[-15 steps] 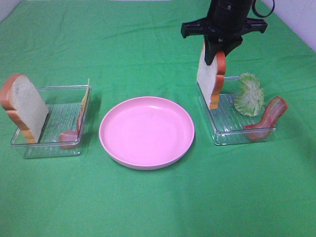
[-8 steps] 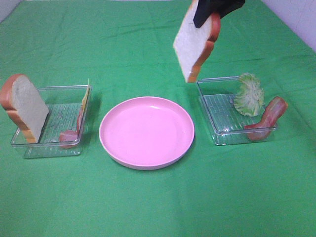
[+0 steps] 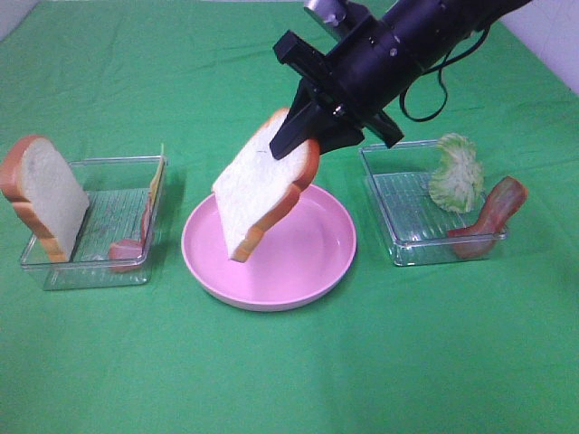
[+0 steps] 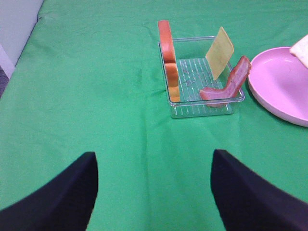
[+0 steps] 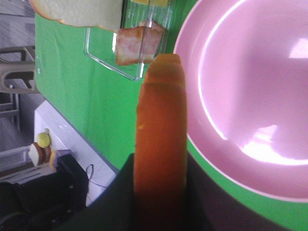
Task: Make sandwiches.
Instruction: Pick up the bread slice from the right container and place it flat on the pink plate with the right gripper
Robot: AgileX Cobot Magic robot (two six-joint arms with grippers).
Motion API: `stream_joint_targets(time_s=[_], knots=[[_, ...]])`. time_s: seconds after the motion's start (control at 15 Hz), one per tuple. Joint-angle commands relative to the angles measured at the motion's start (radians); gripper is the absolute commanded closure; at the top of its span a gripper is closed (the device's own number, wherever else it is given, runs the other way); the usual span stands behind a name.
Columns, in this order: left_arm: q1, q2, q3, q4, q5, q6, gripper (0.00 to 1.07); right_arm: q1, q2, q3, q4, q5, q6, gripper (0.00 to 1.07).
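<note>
My right gripper (image 3: 303, 136) is shut on a white bread slice (image 3: 262, 185) with an orange-brown crust. It holds the slice tilted just above the round pink plate (image 3: 321, 249). In the right wrist view the crust (image 5: 161, 139) sits between the dark fingers, over the plate's rim (image 5: 202, 144). A second bread slice (image 3: 41, 194), a yellow cheese slice (image 3: 158, 176) and a bacon strip (image 3: 127, 250) stand in the left clear tray (image 3: 54, 271). Lettuce (image 3: 455, 172) and another bacon strip (image 3: 488, 217) are in the right tray (image 3: 403, 226). My left gripper (image 4: 154, 192) is open and empty above the green cloth, short of the left tray (image 4: 202, 109).
Green cloth (image 3: 289, 380) covers the whole table. The plate stands in the middle, with one tray on each side. The right arm's black body and cable (image 3: 425, 36) reach over the right tray's back corner.
The right gripper lifted the bread slice out of the right tray, carried it left over the pink plate. The slice now tilts more. The rest has not moved.
</note>
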Motion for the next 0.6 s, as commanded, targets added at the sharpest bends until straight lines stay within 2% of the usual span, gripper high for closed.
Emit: stream_joint_targets(time_s=[0.07, 0.33, 0.6], knots=[[0.001, -0.020, 0.001, -0.003, -0.009, 0.002, 0.42, -0.013, 0.072, 0.022, 0.154, -0.039, -0.052, 1.07], [0.001, -0.020, 0.001, -0.003, -0.009, 0.002, 0.42, -0.025, 0.161, 0.022, 0.261, -0.058, -0.098, 1.07], [0.001, -0.020, 0.001, -0.003, -0.009, 0.002, 0.42, -0.036, 0.209, 0.022, 0.260, -0.077, -0.098, 1.07]])
